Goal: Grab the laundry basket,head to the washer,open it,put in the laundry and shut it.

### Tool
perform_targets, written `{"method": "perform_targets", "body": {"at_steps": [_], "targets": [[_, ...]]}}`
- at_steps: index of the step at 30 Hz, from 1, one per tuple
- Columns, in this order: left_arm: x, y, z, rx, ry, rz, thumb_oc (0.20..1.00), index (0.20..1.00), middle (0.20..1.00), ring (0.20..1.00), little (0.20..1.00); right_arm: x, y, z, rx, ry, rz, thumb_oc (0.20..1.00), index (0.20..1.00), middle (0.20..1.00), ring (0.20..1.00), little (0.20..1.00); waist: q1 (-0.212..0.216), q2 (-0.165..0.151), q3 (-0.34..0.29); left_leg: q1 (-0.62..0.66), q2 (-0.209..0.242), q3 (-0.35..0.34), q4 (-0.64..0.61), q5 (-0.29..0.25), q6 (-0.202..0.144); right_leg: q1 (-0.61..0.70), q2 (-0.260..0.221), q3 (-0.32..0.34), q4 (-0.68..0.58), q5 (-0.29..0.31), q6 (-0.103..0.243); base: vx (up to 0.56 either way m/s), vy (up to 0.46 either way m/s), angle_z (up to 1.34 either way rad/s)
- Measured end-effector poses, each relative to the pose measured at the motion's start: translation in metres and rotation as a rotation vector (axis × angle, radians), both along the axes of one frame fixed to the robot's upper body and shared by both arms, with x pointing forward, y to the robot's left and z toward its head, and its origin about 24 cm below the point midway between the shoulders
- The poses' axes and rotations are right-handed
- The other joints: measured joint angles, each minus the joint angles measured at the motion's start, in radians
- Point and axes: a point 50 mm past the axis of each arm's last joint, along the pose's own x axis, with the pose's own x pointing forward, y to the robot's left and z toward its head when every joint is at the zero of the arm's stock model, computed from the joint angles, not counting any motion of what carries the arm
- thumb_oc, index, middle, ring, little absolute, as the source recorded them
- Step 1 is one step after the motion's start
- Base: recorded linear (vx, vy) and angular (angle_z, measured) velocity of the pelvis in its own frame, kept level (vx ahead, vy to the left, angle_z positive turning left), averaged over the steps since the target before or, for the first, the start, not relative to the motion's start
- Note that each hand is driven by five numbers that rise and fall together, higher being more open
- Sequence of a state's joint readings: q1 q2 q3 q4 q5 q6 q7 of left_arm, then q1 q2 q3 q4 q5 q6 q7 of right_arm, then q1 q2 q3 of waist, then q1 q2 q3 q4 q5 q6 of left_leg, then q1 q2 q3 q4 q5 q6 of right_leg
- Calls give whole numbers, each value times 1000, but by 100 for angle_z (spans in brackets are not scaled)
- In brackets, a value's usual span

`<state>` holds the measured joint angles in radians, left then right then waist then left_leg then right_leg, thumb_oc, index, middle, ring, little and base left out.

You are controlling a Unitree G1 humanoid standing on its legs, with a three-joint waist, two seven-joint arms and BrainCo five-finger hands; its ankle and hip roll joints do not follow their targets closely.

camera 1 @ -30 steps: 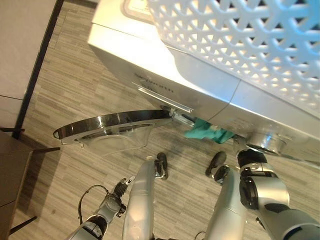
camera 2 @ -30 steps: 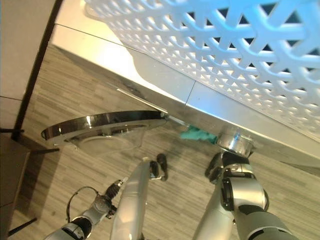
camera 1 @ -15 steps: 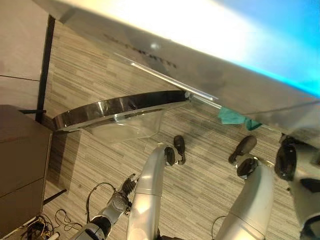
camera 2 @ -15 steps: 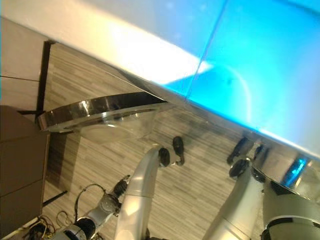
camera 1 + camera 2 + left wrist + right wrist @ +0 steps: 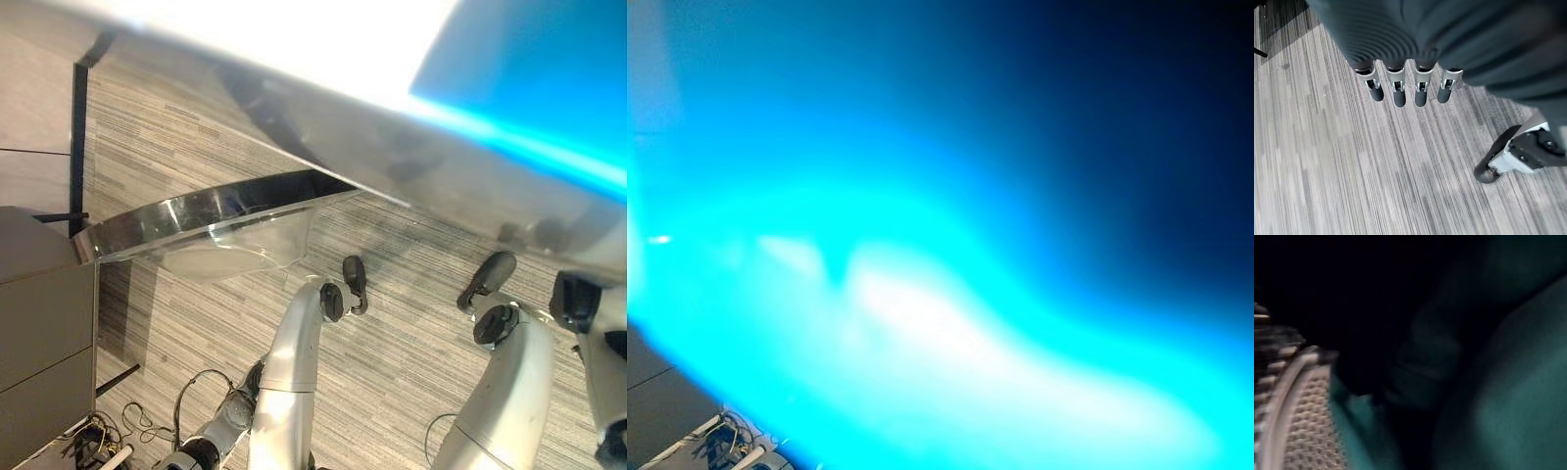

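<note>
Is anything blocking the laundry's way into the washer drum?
Nothing visible does. The door stands swung open, and the right wrist view already shows teal laundry against the perforated drum wall. The left robot hand hangs open over the floor.

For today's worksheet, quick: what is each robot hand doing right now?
Left robot hand: open, fingers straight above the floor, holding nothing.
Right robot hand: cannot be told; its wrist view shows teal cloth.

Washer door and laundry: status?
Washer door open. Left robot hand open over floor, empty. Teal laundry against drum in right wrist view.
</note>
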<state>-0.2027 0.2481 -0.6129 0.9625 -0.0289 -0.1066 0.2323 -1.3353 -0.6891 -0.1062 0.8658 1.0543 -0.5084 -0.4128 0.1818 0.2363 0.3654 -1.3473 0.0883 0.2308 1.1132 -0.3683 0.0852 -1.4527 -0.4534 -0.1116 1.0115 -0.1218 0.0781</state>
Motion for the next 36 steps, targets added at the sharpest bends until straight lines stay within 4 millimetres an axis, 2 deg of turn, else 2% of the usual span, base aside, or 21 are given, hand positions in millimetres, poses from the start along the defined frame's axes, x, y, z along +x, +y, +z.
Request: {"method": "perform_targets", "body": {"at_steps": [2,5,6,7,9,13,14,16,17,18,19,21,22,25,26,28,29,30,31,33,36], "targets": [[2,3,2,-1,-21,-3,1000,1000,1000,1000,1000,3,-4,-7,47,14,8,200,200,200,200,200,-2,1,-1,-2,-3,0,-1,3,4,0,-1,2,-3,-1,0,12,5,4],[3,3,3,-3,-27,-4,1000,1000,1000,1000,1000,0,-3,-3,49,-27,11,200,200,200,200,200,-2,1,-2,-9,-5,-2,-3,4,4,-5,-1,3,-5,-2,3,0,0,0],[2,3,3,-2,-26,-5,1000,1000,1000,1000,1000,-1,-3,-2,47,-34,5,944,944,944,944,944,-3,1,-3,-10,-5,-2,-3,5,3,-7,-1,3,-5,-2,3,0,0,0],[2,4,2,-2,-24,-4,1000,1000,1000,1000,1000,-1,-4,-3,43,-27,-2,1000,1000,1000,1000,1000,-3,0,-10,-15,-6,-3,-3,5,3,-11,-2,3,-5,-1,2,0,0,0],[1,4,2,0,-21,-3,1000,1000,1000,1000,1000,1,-8,-9,5,43,-54,1000,1000,1000,1000,1000,-3,0,-16,-18,-8,-2,-2,6,5,-14,-3,3,-6,2,3,0,0,0],[1,4,2,1,-19,-2,1000,1000,1000,1000,1000,18,-19,-46,-66,321,-95,1000,1000,1000,1000,1000,-5,-3,-18,-18,-9,1,-2,7,6,-12,-3,5,-13,11,13,0,0,0],[1,4,2,1,-19,-2,1000,1000,1000,1000,1000,24,-26,-71,-27,444,-93,1000,1000,1000,1000,1000,-5,-9,-22,-18,-9,2,-2,7,6,-12,-2,5,-16,12,14,0,0,0],[1,5,1,4,-14,1,1000,1000,1000,1000,1000,27,-28,-89,-38,512,-82,1000,1000,1000,1000,1000,-6,-21,-30,-18,-9,1,-5,6,7,-10,0,4,-18,12,14,-36,1,-3],[-2,10,-2,19,6,11,1000,1000,1000,1000,1000,33,-26,-134,-93,683,-53,1000,1000,1000,1000,1000,-11,-47,-51,-14,-7,1,-12,6,6,-7,2,1,-25,12,14,-51,-3,-3],[-3,12,-3,25,11,13,1000,1000,1000,1000,1000,35,-22,-154,-117,756,-30,1000,1000,1000,1000,1000,-17,-56,-56,-9,-8,1,-16,7,6,-2,2,-1,-29,12,13,-31,-5,-2],[-4,12,-3,27,13,13,1000,1000,1000,1000,1000,36,-19,-156,-151,757,-19,1000,1000,1000,1000,1000,-19,-56,-56,-4,-8,0,-18,7,6,6,3,-4,-33,12,13,-49,-8,-2],[-5,13,-4,32,21,16,1000,1000,1000,1000,1000,42,-9,-163,-165,789,25,1000,1000,1000,1000,1000,-27,-58,-57,20,-8,1,-29,7,7,32,4,-7,-45,15,18,-53,-6,-3],[-6,15,-6,42,32,24,1000,1000,1000,1000,1000,46,3,-181,-159,830,70,1000,1000,1000,1000,1000,-33,-66,-59,50,-8,1,-43,7,7,64,7,-11,-61,16,19,-40,-5,-4],[-8,19,-7,53,40,42,1000,1000,1000,1000,1000,47,23,-216,-209,901,135,1000,1000,1000,1000,1000,-39,-84,-66,93,-5,4,-68,8,5,105,17,-16,-88,17,18,-84,0,-8],[-9,21,-8,56,43,62,1000,1000,1000,1000,1000,48,38,-226,-312,927,156,1000,1000,1000,1000,1000,-47,-88,-66,114,0,2,-80,9,3,132,26,-28,-109,22,20,-85,-10,-11],[-12,27,-11,65,56,107,1000,1000,1000,1000,1000,44,65,-241,-362,893,222,1000,1000,1000,1000,1000,-67,-99,-64,140,6,3,-102,11,0,163,38,-33,-139,27,21,-92,-18,-15],[-16,32,-13,74,69,129,1000,1000,1000,1000,1000,36,84,-259,-381,888,271,1000,1000,1000,1000,1000,-94,-111,-58,166,8,6,-123,14,-5,187,47,-35,-162,38,22,-86,-28,-18],[-18,35,-14,77,76,146,1000,1000,1000,1000,1000,31,96,-268,-388,878,296,1000,1000,1000,1000,1000,-100,-117,-55,184,12,10,-134,15,-6,204,54,-35,-178,42,23,-83,-30,-21],[-20,35,-16,79,88,153,1000,1000,1000,1000,1000,22,109,-293,-390,938,327,1000,1000,1000,1000,1000,-118,-132,-45,224,14,17,-155,17,-10,237,61,-34,-198,48,24,-81,-30,-18],[-23,38,-17,86,102,171,1000,1000,1000,1000,1000,7,114,-323,-372,1020,349,1000,1000,1000,1000,1000,-128,-145,-37,268,17,23,-181,20,-13,279,69,-34,-221,48,23,-67,-33,-12],[-26,44,-19,92,115,197,1000,1000,1000,1000,1000,-1,117,-341,-353,1075,364,1000,1000,1000,1000,1000,-143,-157,-29,304,17,22,-196,23,-18,312,71,-38,-229,43,16,-55,-37,-2]]}}
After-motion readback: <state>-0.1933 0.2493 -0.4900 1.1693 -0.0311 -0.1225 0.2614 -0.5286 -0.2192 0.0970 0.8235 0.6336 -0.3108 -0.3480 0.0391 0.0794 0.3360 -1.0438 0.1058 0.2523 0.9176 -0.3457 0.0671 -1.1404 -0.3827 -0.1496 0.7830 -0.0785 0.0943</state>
